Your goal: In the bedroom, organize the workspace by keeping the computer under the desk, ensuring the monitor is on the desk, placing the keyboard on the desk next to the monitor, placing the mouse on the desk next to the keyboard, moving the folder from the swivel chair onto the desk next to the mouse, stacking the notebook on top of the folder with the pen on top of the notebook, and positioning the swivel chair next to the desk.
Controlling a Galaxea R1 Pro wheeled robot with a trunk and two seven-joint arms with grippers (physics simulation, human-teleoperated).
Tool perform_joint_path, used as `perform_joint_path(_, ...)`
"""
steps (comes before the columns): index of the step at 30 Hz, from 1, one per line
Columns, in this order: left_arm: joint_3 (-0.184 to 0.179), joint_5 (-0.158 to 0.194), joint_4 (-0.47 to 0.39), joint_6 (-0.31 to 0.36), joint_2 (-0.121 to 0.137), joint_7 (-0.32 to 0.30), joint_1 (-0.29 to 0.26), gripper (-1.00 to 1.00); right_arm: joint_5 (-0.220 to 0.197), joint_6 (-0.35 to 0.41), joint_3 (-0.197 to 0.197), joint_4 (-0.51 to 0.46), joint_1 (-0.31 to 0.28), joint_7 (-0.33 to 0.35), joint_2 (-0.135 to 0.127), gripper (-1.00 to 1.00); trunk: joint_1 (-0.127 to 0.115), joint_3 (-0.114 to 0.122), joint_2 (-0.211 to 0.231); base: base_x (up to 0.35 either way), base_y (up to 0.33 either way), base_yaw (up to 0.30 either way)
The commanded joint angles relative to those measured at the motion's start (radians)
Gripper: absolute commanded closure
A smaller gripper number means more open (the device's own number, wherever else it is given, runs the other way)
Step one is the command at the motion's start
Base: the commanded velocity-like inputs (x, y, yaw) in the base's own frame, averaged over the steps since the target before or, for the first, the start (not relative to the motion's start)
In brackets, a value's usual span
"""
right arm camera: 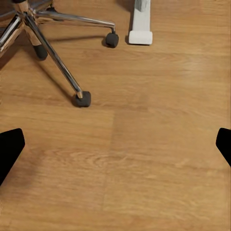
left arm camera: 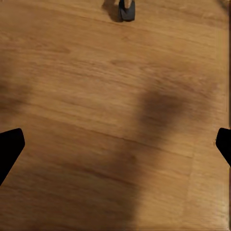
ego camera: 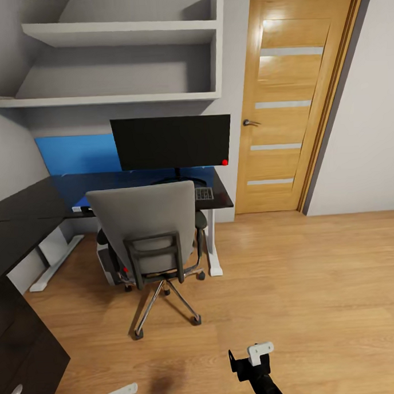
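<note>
1. The grey upholstered swivel chair (ego camera: pixel 148 233) with its chrome five-star base stands on the wood floor (ego camera: pixel 304 284), its tall back facing the robot, pushed in at the front edge of the glossy black L-shaped desk (ego camera: pixel 26 219). Its seat is hidden, so whether the blue folder lies there I cannot tell.
2. The wide black monitor (ego camera: pixel 171 142) stands near the desk's back edge; the flat black keyboard (ego camera: pixel 204 194) peeks out at the front edge beside the chair back.
3. The light grey computer tower (ego camera: pixel 106 264) seems to sit under the desk behind the chair, though it is mostly hidden.
4. The left gripper (left arm camera: pixel 115 144) and right gripper (right arm camera: pixel 115 144) both hang low over the floor, fingers spread wide, holding nothing.
5. Risks: driving forward could bump a castor (right arm camera: pixel 82 99) and roll the chair into the white desk leg (right arm camera: pixel 140 29), or knock the keyboard off the edge when reaching round the tall back.
</note>
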Motion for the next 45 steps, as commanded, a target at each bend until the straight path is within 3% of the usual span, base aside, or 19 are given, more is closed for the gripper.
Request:
perform_joint_path(1,-0.008,0.006,0.001,-0.003,0.001,0.003,-0.001,-1.0,-0.006,-0.004,0.009,0.002,-0.001,-0.005,0.001,-1.0,-0.004,0.002,0.007,0.0,0.0,-0.009)
perform_joint_path(14,-0.01,0.006,0.018,-0.003,-0.023,-0.003,-0.001,-1.0,-0.04,-0.001,0.008,0.002,-0.001,-0.004,-0.002,-1.0,-0.054,0.045,0.098,-0.021,0.0,-0.114)
perform_joint_path(20,-0.009,0.006,0.021,-0.003,-0.024,-0.003,-0.001,-1.0,-0.04,-0.001,0.008,0.002,-0.001,-0.004,-0.001,-1.0,-0.054,0.045,0.098,-0.264,0.0,-0.006)
perform_joint_path(30,-0.009,0.006,0.021,-0.003,-0.024,-0.003,-0.001,-1.0,-0.039,0.0,0.01,0.002,-0.002,-0.004,0.002,-1.0,-0.092,0.076,0.168,-0.323,0.0,-0.001)
perform_joint_path(45,-0.01,0.006,0.022,0.0,-0.025,-0.003,-0.001,-1.0,-0.039,0.001,0.009,0.001,0.0,-0.004,-0.004,-1.0,-0.15,0.113,0.273,-0.22,0.0,0.141)
